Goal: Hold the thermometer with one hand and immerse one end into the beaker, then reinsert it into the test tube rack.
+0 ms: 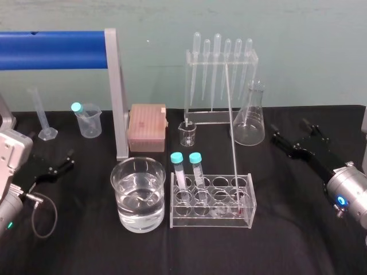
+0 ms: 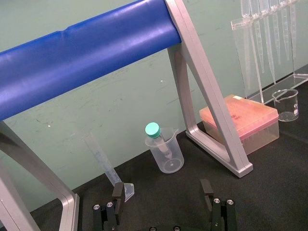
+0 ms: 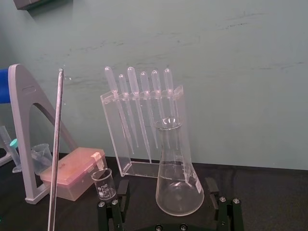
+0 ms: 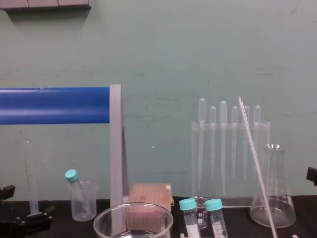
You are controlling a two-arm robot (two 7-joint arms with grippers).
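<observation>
The thermometer (image 1: 231,132) is a long thin rod that stands tilted in the clear test tube rack (image 1: 211,220), its top leaning toward the pipette stand; it also shows as the thermometer (image 3: 56,154) and the thermometer (image 4: 255,158). The wide glass beaker (image 1: 117,177), partly filled with water, stands just left of the rack. My right gripper (image 1: 291,129) rests open at the table's right, well apart from the thermometer, with nothing between its fingers (image 3: 122,188). My left gripper (image 1: 69,160) rests open at the far left, and nothing sits between its fingers (image 2: 117,192).
Two teal-capped tubes (image 1: 186,169) stand in the rack. Behind it are a pipette stand (image 1: 221,74), a conical flask (image 1: 249,117), a tiny beaker (image 1: 187,133) and a pink tip box (image 1: 147,123). A blue-barred frame (image 1: 117,97), a plastic beaker (image 1: 89,121) and a measuring cylinder (image 1: 43,117) stand at the left.
</observation>
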